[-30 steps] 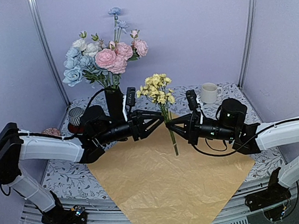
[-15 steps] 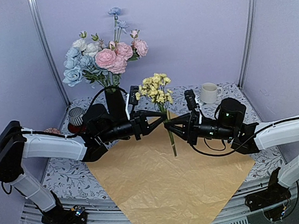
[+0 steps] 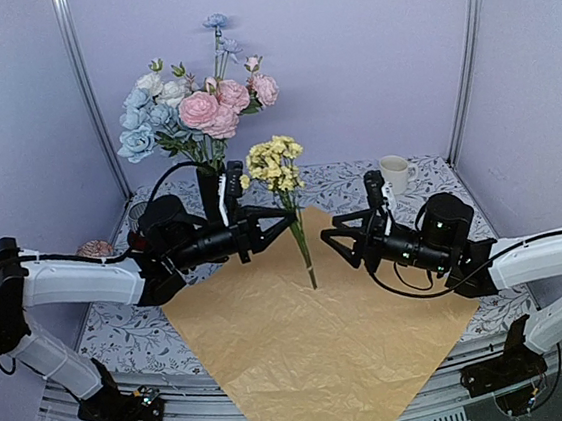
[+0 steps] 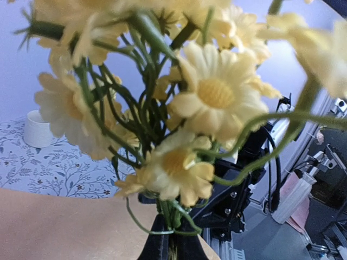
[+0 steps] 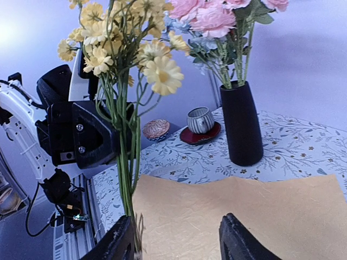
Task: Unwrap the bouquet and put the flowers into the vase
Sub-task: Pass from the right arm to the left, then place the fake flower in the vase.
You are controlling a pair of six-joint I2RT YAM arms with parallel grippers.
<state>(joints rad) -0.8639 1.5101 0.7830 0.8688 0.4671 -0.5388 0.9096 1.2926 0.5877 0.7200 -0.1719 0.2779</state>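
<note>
Your left fingers (image 3: 283, 213) are pinched tight on the green stems of the yellow flowers (image 3: 274, 163), a little below the blooms. In your left wrist view the dark tips close on the bunched stems at the bottom edge, and daisy-like heads fill the frame above them. Your right fingers (image 3: 332, 235) stand parted and hold nothing. In your right wrist view the stems run just beside one tip, and you cannot tell whether they touch it.

The sprig stands almost upright just to the right of the vase (image 3: 213, 192). You cannot tell if its cut ends rest on the wrapping paper (image 3: 315, 338).

The vase is a tall black cylinder standing upright near the back of the table (image 3: 112, 329). It holds the roses (image 3: 200, 108) in pink, white and pale blue, with a few stems rising high above the rest.

The tan paper lies spread open and flat in front of the vase. A striped cup (image 5: 200, 120) sits on a red saucer (image 5: 191, 136) just to the vase's left. A white mug (image 3: 393, 174) stands well to its right.
</note>
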